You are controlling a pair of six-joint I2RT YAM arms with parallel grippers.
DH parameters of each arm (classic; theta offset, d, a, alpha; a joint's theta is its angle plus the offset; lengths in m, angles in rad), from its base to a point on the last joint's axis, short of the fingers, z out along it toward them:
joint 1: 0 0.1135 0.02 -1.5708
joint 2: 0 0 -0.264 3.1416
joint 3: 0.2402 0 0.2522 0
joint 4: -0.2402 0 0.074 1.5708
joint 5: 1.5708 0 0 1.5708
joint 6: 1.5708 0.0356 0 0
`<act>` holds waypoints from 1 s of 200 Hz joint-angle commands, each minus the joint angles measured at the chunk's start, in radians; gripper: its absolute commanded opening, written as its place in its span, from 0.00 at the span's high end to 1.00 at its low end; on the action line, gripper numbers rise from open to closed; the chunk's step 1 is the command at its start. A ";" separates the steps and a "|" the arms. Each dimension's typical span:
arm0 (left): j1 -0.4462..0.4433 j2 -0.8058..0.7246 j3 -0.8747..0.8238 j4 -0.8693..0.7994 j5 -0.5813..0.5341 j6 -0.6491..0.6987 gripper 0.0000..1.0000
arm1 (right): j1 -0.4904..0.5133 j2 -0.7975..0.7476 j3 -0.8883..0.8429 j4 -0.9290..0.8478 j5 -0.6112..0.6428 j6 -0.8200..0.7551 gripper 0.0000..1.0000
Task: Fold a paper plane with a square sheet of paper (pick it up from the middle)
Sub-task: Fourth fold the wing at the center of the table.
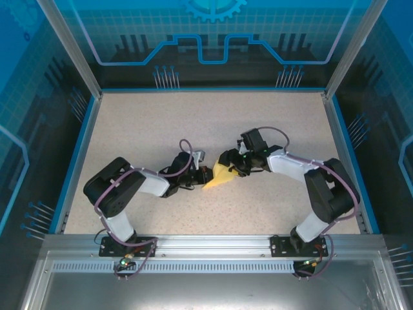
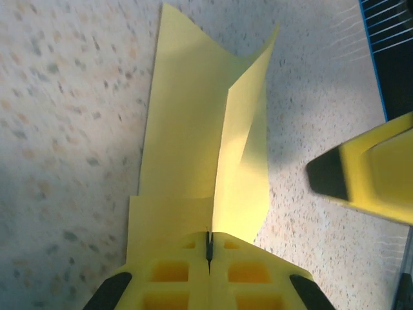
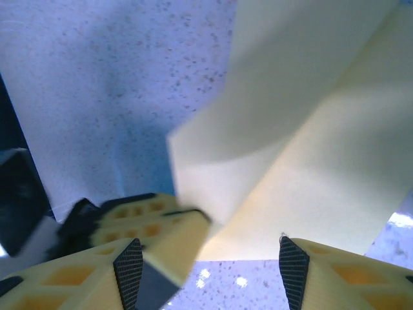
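The fold is at its midpoint. The sheet of paper (image 1: 221, 175) is no longer flat, but it is not yet a dart. It sits at the centre of the bench (image 1: 161, 123), with the two arms meeting over it.

From above, the left jaws come in from its 9 o'clock and the right jaws from its 2 o'clock. One pointed corner of the paper reaches toward 7 o'clock.

In the left wrist view the left jaws are pressed together, their fingertips (image 2: 239, 258) pinching the near edge of the paper just where a lengthwise crease ends. From that pinch the sheet runs away toward 12 o'clock. The flap to the left of the crease lies broad, and the one to the right stands up and curls at its far corner. Whether the low flap touches the bench cannot be told.

One finger of the right jaws (image 2: 368, 174) hangs at 3 o'clock, apart from the paper. In the right wrist view those jaws are spread, fingertips (image 3: 293, 274) at 5 and 7 o'clock, with the paper ahead of them at 1 o'clock. Contact is not clear.

The step in hand looks like setting the centre crease. The next move probably calls for the right jaws to take or press the raised flap while the left pinch holds the crease end steady. That needs a light touch, since thin paper buckles or slips out of line easily.
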 commanded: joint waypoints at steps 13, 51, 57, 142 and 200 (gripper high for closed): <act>-0.071 -0.045 -0.024 0.041 -0.151 -0.083 0.98 | 0.035 -0.047 -0.012 -0.067 0.057 0.046 0.39; -0.093 -0.042 -0.031 0.057 -0.192 -0.126 0.98 | 0.043 -0.059 -0.096 0.023 0.068 0.117 0.41; -0.093 -0.041 -0.035 0.060 -0.197 -0.133 0.98 | 0.043 -0.053 -0.102 0.036 0.065 0.124 0.42; -0.093 -0.017 -0.047 0.101 -0.192 -0.134 0.99 | 0.044 0.050 -0.067 0.105 0.021 0.107 0.45; -0.093 -0.007 -0.046 0.096 -0.189 -0.134 0.99 | 0.040 0.093 -0.054 0.162 -0.001 0.103 0.45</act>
